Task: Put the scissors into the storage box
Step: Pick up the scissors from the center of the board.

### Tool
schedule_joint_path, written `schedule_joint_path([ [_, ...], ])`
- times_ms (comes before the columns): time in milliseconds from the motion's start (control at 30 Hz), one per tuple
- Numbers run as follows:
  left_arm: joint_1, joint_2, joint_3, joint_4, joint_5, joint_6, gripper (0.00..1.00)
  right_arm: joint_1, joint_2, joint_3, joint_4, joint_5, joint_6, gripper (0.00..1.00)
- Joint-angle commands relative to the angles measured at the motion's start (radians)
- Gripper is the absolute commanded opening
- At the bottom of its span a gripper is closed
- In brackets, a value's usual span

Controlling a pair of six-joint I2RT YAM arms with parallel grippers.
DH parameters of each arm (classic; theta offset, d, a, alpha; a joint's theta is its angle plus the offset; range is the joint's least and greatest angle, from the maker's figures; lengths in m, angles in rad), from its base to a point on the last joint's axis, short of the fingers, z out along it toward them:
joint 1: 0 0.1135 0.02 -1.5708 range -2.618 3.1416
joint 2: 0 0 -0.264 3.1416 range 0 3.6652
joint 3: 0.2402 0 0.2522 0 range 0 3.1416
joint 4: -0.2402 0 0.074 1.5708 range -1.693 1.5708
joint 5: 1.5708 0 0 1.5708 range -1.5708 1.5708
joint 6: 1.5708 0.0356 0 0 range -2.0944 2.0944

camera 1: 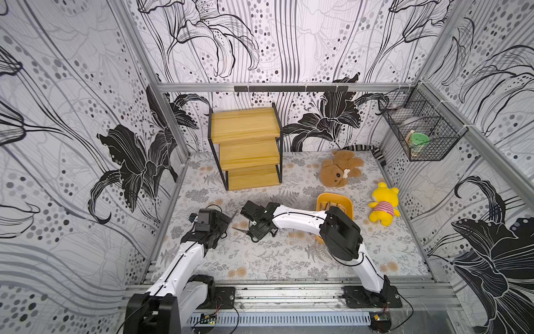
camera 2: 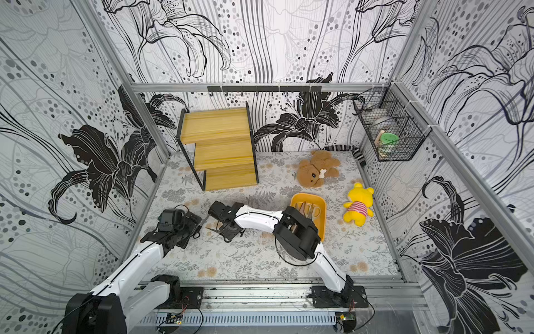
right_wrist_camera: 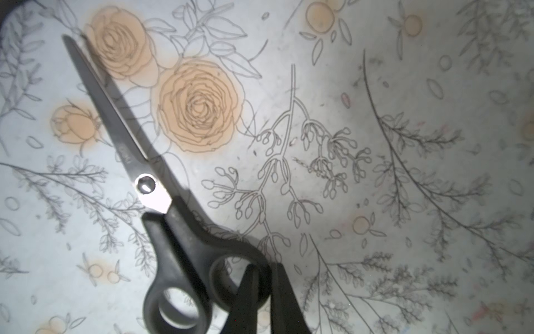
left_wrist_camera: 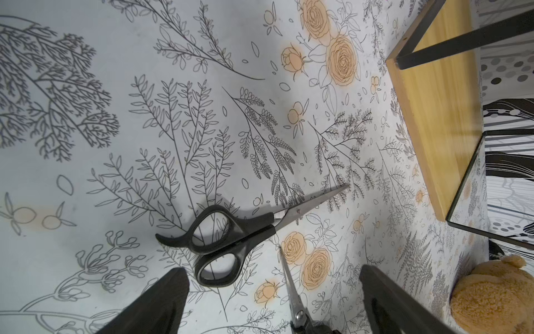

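A black-handled pair of scissors [right_wrist_camera: 150, 188] lies low over the floral mat, blades together. My right gripper [right_wrist_camera: 264, 270] is shut on the rim of one handle loop; in a top view the gripper [camera 1: 254, 228] is at the mat's middle. Just to its left, my left gripper [left_wrist_camera: 273, 269] stands open above a second black-handled pair of scissors [left_wrist_camera: 231, 234] that lies flat on the mat, nothing between its fingers [left_wrist_camera: 164, 297]. The yellow-orange storage box [camera 1: 348, 206] sits right of centre, partly hidden by my right arm, with several scissors [camera 2: 309, 211] inside.
A tiered wooden shelf [camera 1: 245, 144] stands at the back. A brown teddy [camera 1: 341, 167] and a yellow bear plush [camera 1: 384, 205] lie at the right. A black wire basket [camera 1: 419, 130] hangs on the right wall.
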Motion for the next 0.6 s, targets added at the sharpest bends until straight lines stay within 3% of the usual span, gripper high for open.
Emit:
schedule_joint_path([
  [0, 0.008, -0.005, 0.002, 0.016, 0.006, 0.018, 0.97, -0.002, 0.063, -0.043, -0.084, 0.034, -0.005, 0.00],
  [333, 0.009, -0.005, 0.014, 0.029, 0.025, 0.021, 0.97, -0.019, -0.111, -0.091, 0.019, 0.020, 0.053, 0.00],
  [567, 0.009, -0.007, 0.034, 0.038, 0.033, 0.048, 0.97, -0.061, -0.252, -0.217, 0.065, 0.021, 0.106, 0.00],
])
